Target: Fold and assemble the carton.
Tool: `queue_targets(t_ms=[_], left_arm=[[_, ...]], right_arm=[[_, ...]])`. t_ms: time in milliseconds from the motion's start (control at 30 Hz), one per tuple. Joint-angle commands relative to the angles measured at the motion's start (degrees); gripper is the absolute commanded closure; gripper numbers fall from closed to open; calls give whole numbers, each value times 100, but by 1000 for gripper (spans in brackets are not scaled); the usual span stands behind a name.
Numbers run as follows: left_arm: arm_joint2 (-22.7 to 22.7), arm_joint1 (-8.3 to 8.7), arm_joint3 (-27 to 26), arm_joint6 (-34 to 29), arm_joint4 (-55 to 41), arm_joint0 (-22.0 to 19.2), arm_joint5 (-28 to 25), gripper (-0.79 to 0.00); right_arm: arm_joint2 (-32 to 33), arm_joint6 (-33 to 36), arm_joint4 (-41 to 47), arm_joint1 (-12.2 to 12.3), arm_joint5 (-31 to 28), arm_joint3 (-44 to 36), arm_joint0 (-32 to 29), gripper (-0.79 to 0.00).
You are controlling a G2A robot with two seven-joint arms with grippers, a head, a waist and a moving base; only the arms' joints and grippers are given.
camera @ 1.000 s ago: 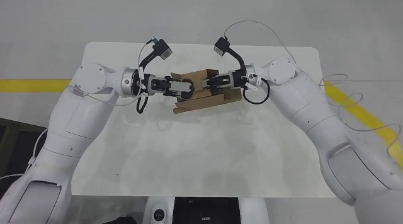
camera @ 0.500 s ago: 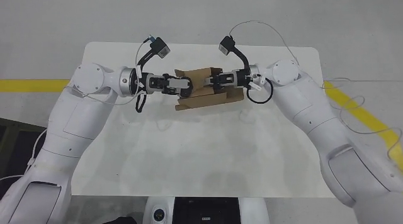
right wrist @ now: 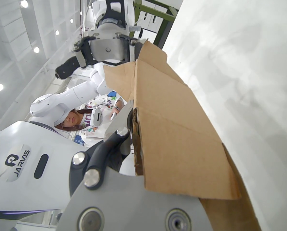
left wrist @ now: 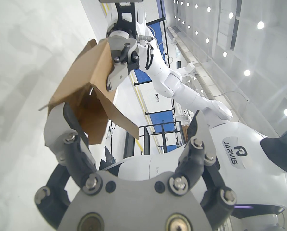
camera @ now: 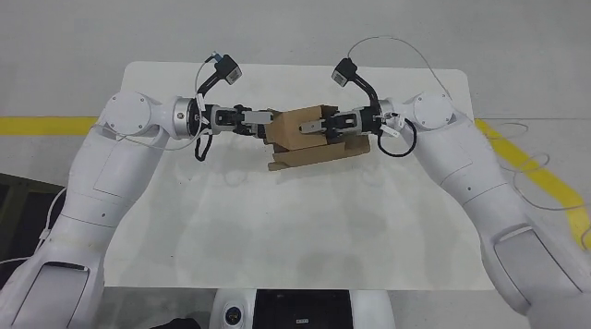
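Observation:
A brown cardboard carton [camera: 305,131], partly opened with loose flaps, hangs high above the white table [camera: 277,227] near its far middle. My right gripper [camera: 320,128] is shut on one of its walls; the right wrist view shows one finger [right wrist: 124,123] pressed against the cardboard [right wrist: 172,126], which hides the other. My left gripper [camera: 265,125] is at the carton's opposite end and stands wide open [left wrist: 131,111]. One of its fingers [left wrist: 66,118] is at the rim of the carton's open end [left wrist: 85,82]; the other is well clear.
The white table's near half is bare. Yellow floor lines [camera: 46,126] run past both sides of the table. Behind the left arm in the right wrist view, a person [right wrist: 97,116] holds controllers, away from the carton.
The carton has shifted to the right with my right gripper and opened up more. My left gripper stays at its left end, drawn back slightly.

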Motion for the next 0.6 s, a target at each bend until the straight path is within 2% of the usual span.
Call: queue_targets(t_ms=[0, 267, 567], left_arm=[[3, -2, 24, 5, 24, -12, -5, -785], [29, -5, -39, -32, 83, 8, -10, -785], [91, -28, -134, -91, 16, -10, 34, -785]], right_arm=[[-1, 65, 10, 15, 65, -114, -38, 0], [-167, 331, -12, 7, 330, -420, -61, 0], [-389, 400, 24, -84, 399, -376, 4, 0]])
